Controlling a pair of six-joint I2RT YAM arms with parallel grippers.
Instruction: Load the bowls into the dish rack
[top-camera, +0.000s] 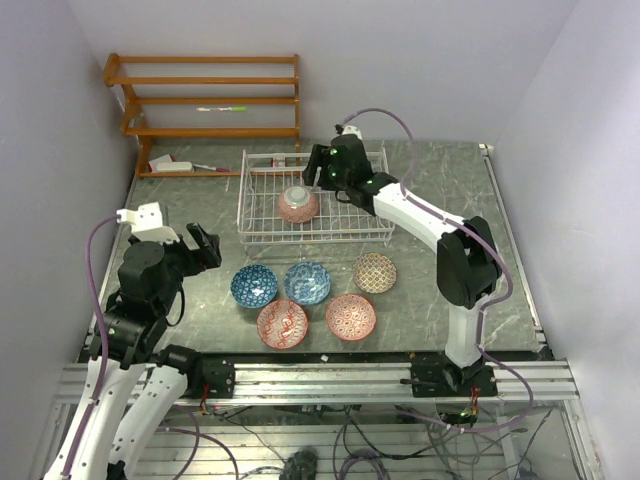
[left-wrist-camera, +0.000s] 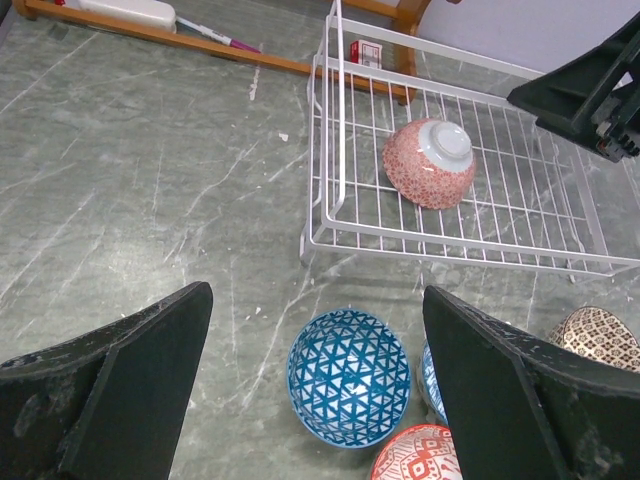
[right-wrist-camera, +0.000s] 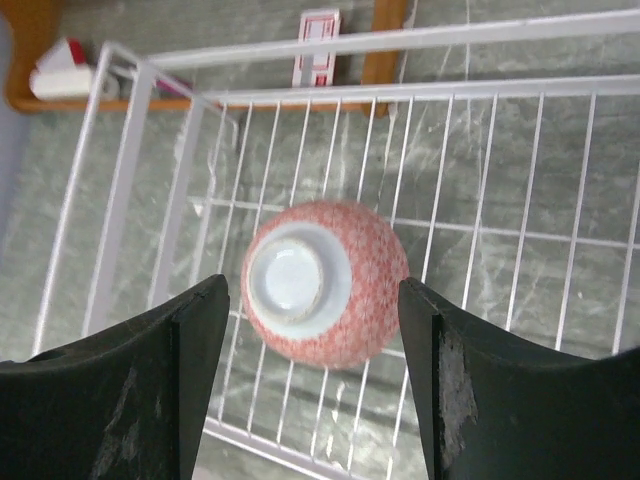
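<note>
The white wire dish rack (top-camera: 372, 235) stands at the back middle of the table. One red bowl (top-camera: 298, 203) lies in it upside down, its white foot ring up (right-wrist-camera: 322, 283). My right gripper (right-wrist-camera: 312, 292) hangs open just above that bowl, fingers apart from its sides, and holds nothing. In front of the rack sit two blue bowls (top-camera: 254, 285) (top-camera: 307, 282), a tan bowl (top-camera: 374, 272) and two red bowls (top-camera: 282, 323) (top-camera: 350, 316). My left gripper (left-wrist-camera: 318, 295) is open and empty above the table, to the left of the left blue bowl (left-wrist-camera: 348, 376) and a little further back.
An orange-brown wooden shelf (top-camera: 210, 100) stands against the back wall left of the rack, with small items on its lowest board. A small red-and-white box (right-wrist-camera: 318, 45) lies just beyond the rack. Walls close in on both sides.
</note>
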